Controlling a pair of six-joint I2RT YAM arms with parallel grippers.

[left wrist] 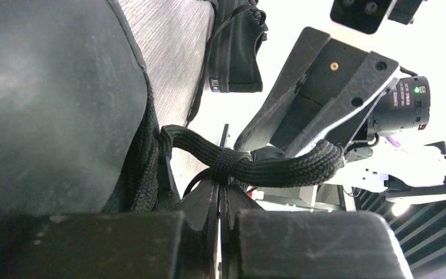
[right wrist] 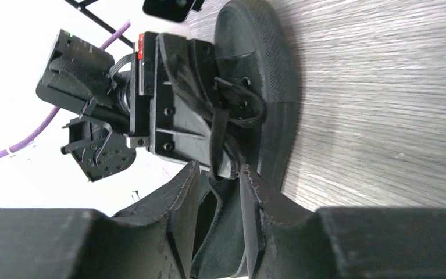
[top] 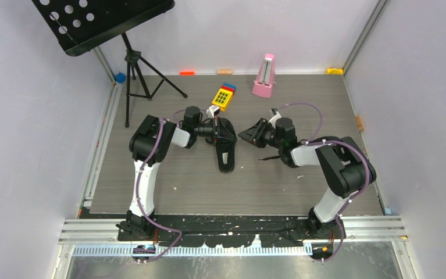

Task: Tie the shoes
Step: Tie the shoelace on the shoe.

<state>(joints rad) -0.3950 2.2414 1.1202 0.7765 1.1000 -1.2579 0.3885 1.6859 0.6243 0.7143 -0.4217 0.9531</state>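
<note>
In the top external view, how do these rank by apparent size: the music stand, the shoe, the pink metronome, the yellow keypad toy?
1. music stand (raised nearer the camera, so enlarged)
2. shoe
3. pink metronome
4. yellow keypad toy

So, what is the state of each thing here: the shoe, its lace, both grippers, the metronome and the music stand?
shoe: upright on its sole, no bow tied yet.
lace: folded into a loop, pinched at the fold.
left gripper: shut on the lace.
right gripper: open, fingers apart close to the shoe, nothing clearly gripped.
metronome: standing upright.
music stand: standing on its tripod, desk tilted.
</note>
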